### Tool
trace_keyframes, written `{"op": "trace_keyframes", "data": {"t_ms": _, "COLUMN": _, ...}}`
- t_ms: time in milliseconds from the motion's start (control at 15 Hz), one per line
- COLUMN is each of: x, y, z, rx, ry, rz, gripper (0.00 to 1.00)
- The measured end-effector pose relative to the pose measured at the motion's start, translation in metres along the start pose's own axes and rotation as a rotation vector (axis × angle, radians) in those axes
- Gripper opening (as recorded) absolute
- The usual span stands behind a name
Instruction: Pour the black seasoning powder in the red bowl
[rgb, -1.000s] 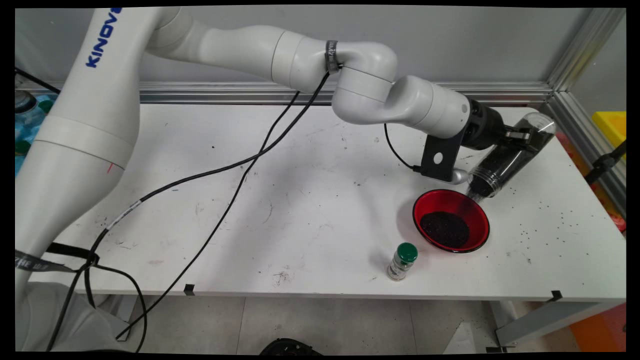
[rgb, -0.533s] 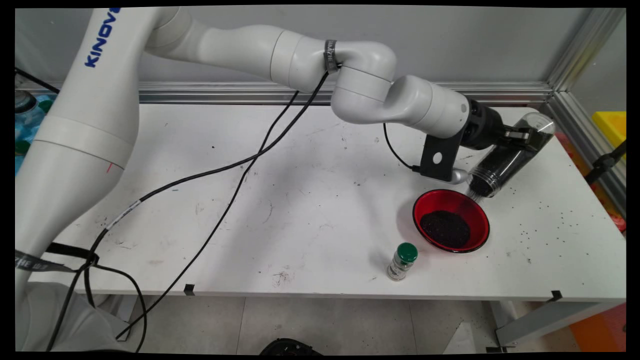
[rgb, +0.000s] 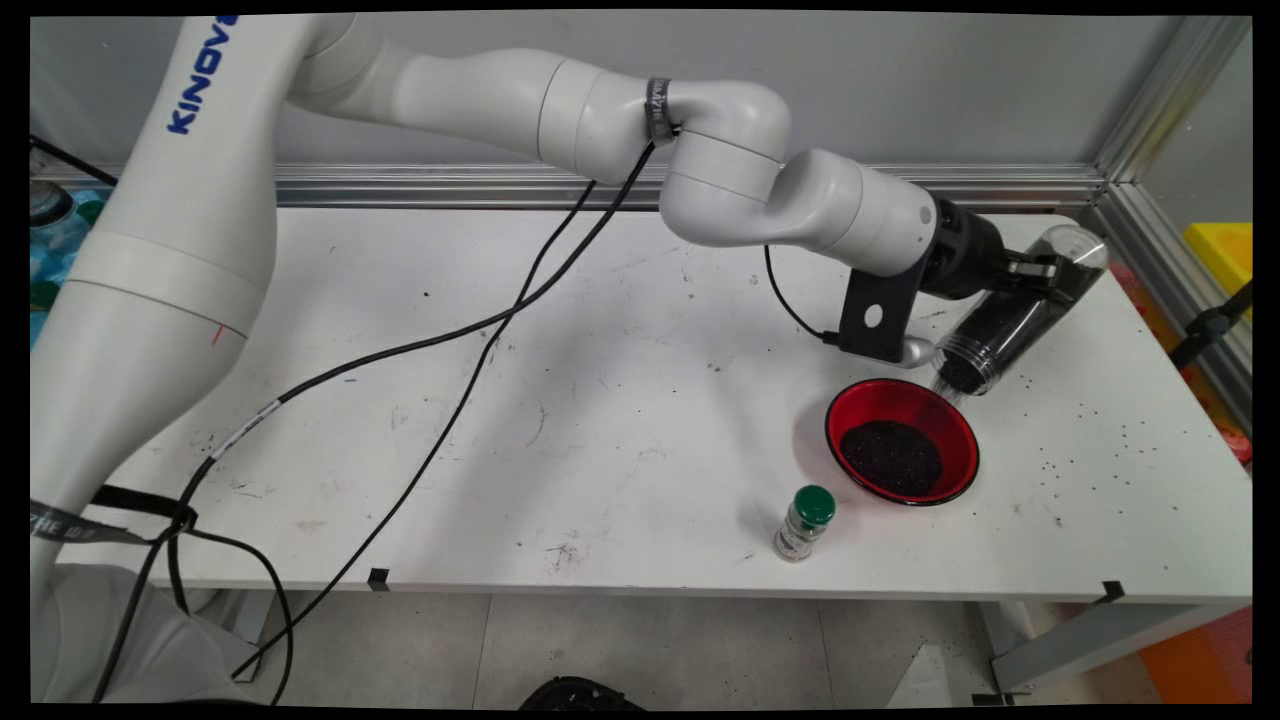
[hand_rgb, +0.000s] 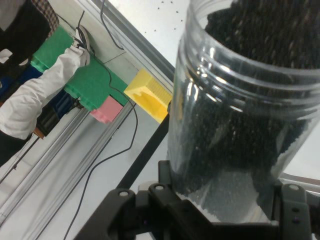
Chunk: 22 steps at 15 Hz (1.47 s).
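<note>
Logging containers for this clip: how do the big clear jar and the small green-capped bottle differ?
The jar is large, open-mouthed and tilted mouth-down above the red bowl, held in the tool; the bottle is small, capped and stands upright on the table. The jar holds black grains; the bottle's contents look pale. Both are clear-walled.

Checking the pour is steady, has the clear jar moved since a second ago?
No. The jar in the end effector has held still, its mouth still above the red bowl, which has stayed put.

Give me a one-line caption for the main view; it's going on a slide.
Gripper tips a clear jar of black grains over a red bowl, beside a green-capped bottle.
</note>
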Motion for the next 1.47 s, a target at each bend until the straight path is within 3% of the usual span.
{"op": "trace_keyframes", "data": {"t_ms": 533, "x": -0.002, "y": 0.001, "z": -0.004, "rx": -0.009, "ry": 0.002, "rz": -0.058, "gripper": 0.00}}
{"op": "trace_keyframes", "data": {"t_ms": 1467, "x": -0.011, "y": 0.007, "z": -0.022, "rx": -0.057, "ry": 0.035, "rz": -0.328, "gripper": 0.00}}
